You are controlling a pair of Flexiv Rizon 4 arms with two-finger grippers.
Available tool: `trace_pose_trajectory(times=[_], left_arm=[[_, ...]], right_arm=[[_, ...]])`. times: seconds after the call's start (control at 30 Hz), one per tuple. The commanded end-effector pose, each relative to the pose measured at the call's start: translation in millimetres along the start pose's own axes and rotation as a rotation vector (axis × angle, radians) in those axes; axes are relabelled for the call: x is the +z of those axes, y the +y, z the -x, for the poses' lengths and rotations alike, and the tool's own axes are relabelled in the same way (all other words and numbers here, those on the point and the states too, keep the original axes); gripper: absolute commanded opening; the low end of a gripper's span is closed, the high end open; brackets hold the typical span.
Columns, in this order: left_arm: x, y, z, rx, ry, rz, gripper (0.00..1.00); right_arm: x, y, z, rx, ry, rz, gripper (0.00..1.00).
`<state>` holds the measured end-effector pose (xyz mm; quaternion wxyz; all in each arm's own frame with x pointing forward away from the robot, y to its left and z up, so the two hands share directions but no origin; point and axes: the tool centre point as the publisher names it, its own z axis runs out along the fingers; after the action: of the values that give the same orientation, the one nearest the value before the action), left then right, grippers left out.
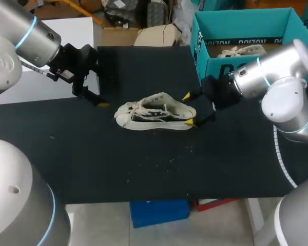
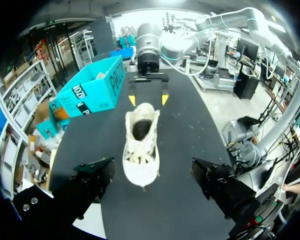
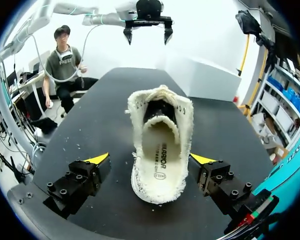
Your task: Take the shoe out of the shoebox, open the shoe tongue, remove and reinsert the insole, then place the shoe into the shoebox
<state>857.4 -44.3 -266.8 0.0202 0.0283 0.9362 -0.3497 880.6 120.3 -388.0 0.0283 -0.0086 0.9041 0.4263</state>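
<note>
The shoe is lying on its sole in the middle of the desk, out of the shoebox, with its heel pointing at the right arm and its toe pointing at the left arm. Lying this way, it is presenting its open mouth to the right wrist camera. The right jaws are standing open and straddling the heel. Their yellow tips are sitting just beside the shoe, one on each side, and are not pinching it, which looks like a way of steadying or lining up on the heel. The left jaws are also hanging open above the desk, beyond the toe and holding nothing, probably waiting to work the tongue or laces. The shoe is showing soft cream canvas with frayed, fuzzy edges and a dark lining. The insole is lying flat and smooth in the heel bed. The shoebox is standing at the desk's far right corner, a stiff teal carton with an open top. It is holding a second shoe. Pale specks are dotting the matte black desk.
</note>
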Motion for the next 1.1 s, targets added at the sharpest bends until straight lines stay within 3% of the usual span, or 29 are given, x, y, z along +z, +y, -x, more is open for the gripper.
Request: trace_pose_trajectory(times=[0.03, 1.1], left_arm=[[1.0, 1.1, -0.6, 0.002, -0.004, -0.002, 1.00], [1.0, 1.1, -0.6, 0.002, -0.004, -0.002, 1.00]], right_arm=[[6.9, -2.9, 4.2, 0.015, -0.013, 0.003, 1.00], [26.8, -27.7, 16.2, 0.061, -0.100, 0.043, 1.00]])
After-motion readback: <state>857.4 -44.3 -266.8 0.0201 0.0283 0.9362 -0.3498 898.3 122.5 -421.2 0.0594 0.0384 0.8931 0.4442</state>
